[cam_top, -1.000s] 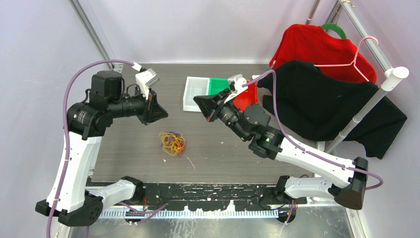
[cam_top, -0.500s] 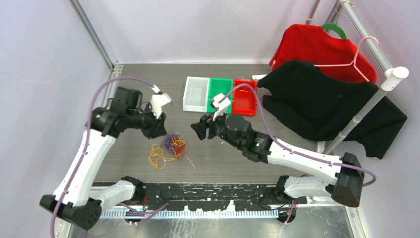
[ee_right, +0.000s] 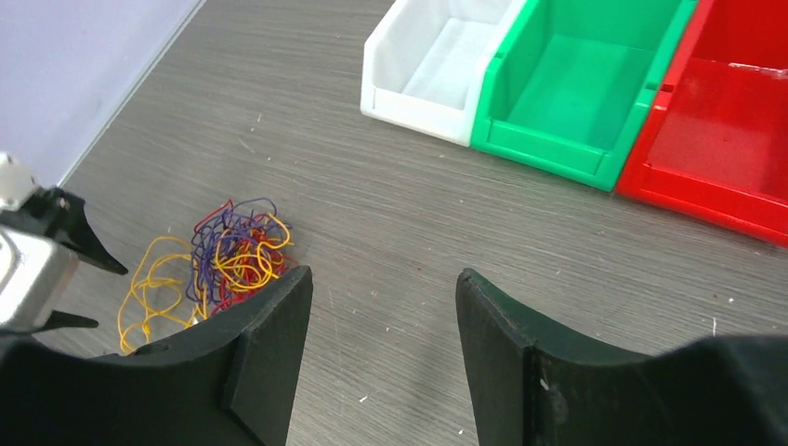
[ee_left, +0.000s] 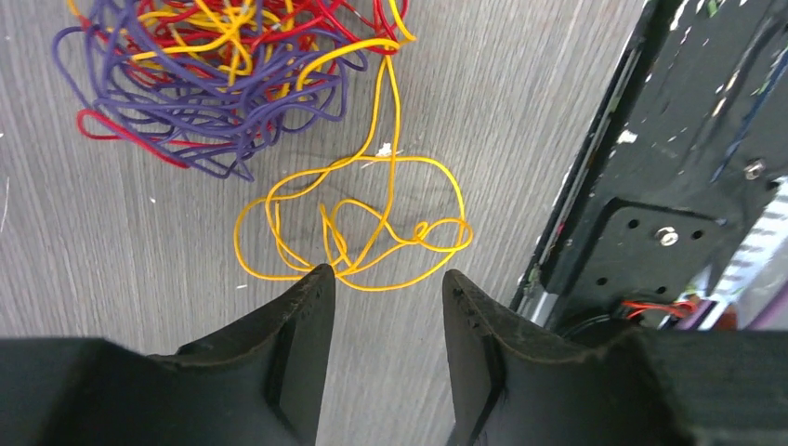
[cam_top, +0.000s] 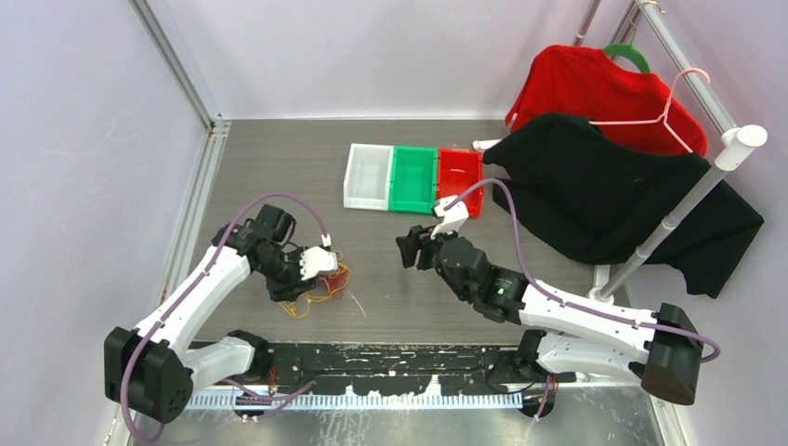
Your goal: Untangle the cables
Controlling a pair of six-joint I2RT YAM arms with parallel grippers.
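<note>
The left gripper point(cam_top: 289, 285) hangs low right over the cables point(cam_top: 331, 282), the right gripper point(cam_top: 411, 250) hovering well apart.

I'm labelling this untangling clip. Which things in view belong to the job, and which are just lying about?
Job: tangled clump of thin purple, red and yellow cables; loose yellow cable loop beside it; left gripper; right gripper.
Lying about: white plastic bin; green bin; red bin; red shirt and black garment on hangers.

No words, numbers, labels or brand marks can be read in any view. The white bin point(cam_top: 368, 177), green bin point(cam_top: 413, 178) and red bin point(cam_top: 460, 175) show plain, unmarked faces, and so does the grey surface point(cam_top: 279, 158).
</note>
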